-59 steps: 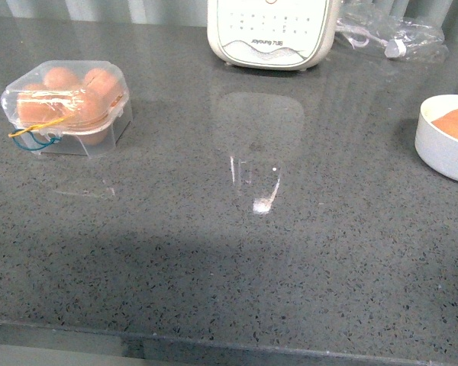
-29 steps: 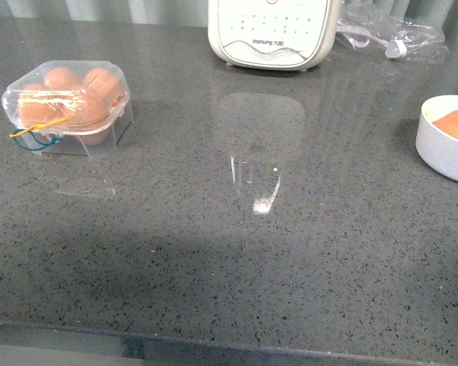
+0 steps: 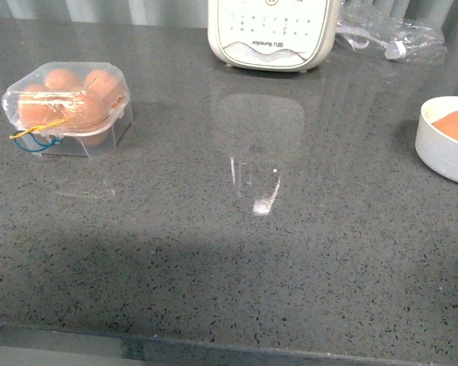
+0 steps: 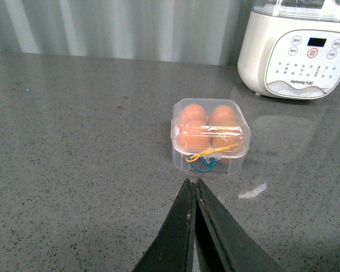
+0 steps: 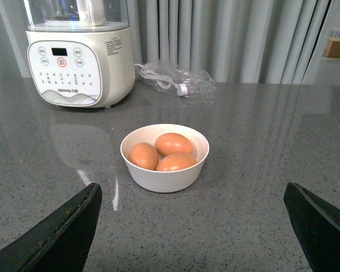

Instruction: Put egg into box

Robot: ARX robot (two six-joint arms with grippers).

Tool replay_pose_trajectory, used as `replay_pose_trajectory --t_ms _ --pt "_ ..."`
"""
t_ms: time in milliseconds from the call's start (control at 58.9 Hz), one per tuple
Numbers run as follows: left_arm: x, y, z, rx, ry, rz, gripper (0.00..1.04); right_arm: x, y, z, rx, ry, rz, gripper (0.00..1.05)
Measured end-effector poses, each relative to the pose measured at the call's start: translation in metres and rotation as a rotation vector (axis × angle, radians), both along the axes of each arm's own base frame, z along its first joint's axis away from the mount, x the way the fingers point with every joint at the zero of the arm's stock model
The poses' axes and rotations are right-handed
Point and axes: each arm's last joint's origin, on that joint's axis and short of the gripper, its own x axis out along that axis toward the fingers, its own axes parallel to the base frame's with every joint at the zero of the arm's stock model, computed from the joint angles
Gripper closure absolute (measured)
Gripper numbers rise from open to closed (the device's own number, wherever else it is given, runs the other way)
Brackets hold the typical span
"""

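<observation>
The clear plastic box (image 3: 67,108) stands at the far left of the counter with its lid closed and several brown eggs inside; yellow and teal bands hang at its front. It also shows in the left wrist view (image 4: 211,135). My left gripper (image 4: 192,183) is shut and empty, just short of the box's banded side. Three brown eggs (image 5: 164,152) lie in a white bowl (image 5: 165,175) in the right wrist view; the bowl shows at the right edge of the front view (image 3: 443,149). My right gripper (image 5: 192,195) is wide open and empty, short of the bowl. Neither arm shows in the front view.
A white kitchen appliance (image 3: 273,32) stands at the back centre and shows in the left wrist view (image 4: 294,48) and the right wrist view (image 5: 79,54). A crumpled clear plastic bag (image 3: 393,34) lies at the back right. The grey speckled counter's front edge (image 3: 229,347) runs along the bottom.
</observation>
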Motion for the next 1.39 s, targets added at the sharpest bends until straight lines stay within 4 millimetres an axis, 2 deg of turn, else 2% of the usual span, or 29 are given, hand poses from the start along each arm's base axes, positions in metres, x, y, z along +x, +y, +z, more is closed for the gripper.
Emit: replay_pose_trajectory --t_ms 526,696,1002,1036,1223,1342,1392 --pt "-0.01 0.0 -0.001 0.0 -0.033 0.002 1.01 0.0 0.0 0.0 0.0 0.0 0.0 0.07" --pt "-0.021 0.0 -0.004 0.0 -0.028 0.001 1.01 0.0 0.0 0.0 0.0 0.0 0.0 0.07" --pt "-0.022 0.0 -0.004 0.0 -0.027 0.002 1.01 0.0 0.0 0.0 0.0 0.0 0.0 0.07" --pt "-0.022 0.0 -0.004 0.0 -0.027 0.002 0.96 0.0 0.0 0.0 0.0 0.0 0.0 0.07" --pt "-0.022 0.0 -0.004 0.0 -0.026 0.002 0.55 0.0 0.0 0.0 0.0 0.0 0.0 0.07" --pt "-0.022 0.0 -0.004 0.0 -0.026 0.002 0.37 0.0 0.0 0.0 0.0 0.0 0.0 0.07" --pt "-0.022 0.0 -0.004 0.0 -0.026 0.002 0.25 0.0 0.0 0.0 0.0 0.0 0.0 0.07"
